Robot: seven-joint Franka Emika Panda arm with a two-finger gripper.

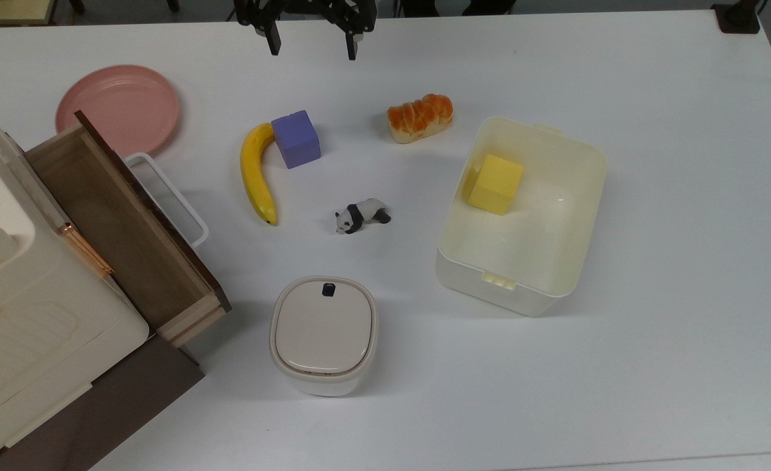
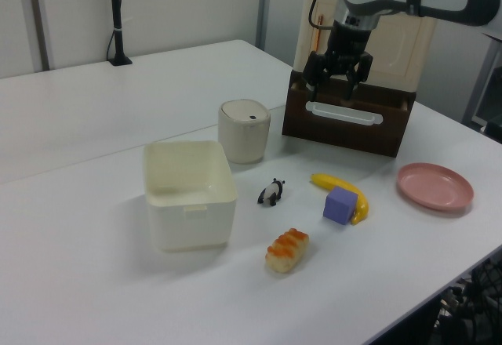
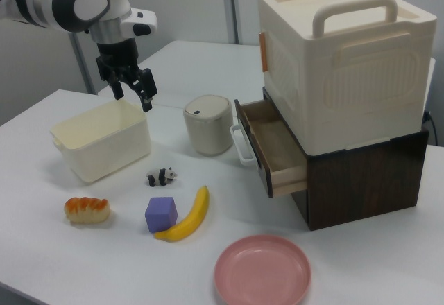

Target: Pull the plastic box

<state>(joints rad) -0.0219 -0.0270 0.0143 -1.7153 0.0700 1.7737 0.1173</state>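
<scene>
Gripper [image 1: 311, 44] is being held high at the top view's upper edge, fingers pointing down, jaws spread wide, nothing being gripped. In the right view the gripper [image 3: 132, 91] is being seen above the box's far rim; in the left view the gripper [image 2: 332, 85] is being seen in front of the drawer [image 2: 347, 114].

Box [image 1: 580, 208] is sitting on the table [image 1: 673, 340], well apart from the jaws, toward the top view's lower right. It is lying open-topped, with a yellow cube [image 1: 495, 184] being held inside against its wall on the top view's left. A ridged tab [image 1: 497, 280] is being shown on its near short side.

Below the jaws in the top view: a purple cube [image 1: 297, 139] touching a banana [image 1: 257, 173], a bread roll [image 1: 420, 117] toward the top view's right, a panda [image 1: 361, 216] further down, then a lidded container [image 1: 324, 333] with a dark button.

Pink plate [image 1: 118, 108] is lying toward the top view's left of the jaws, beside the open drawer [image 1: 123, 222] of the cabinet [image 1: 12, 307].
</scene>
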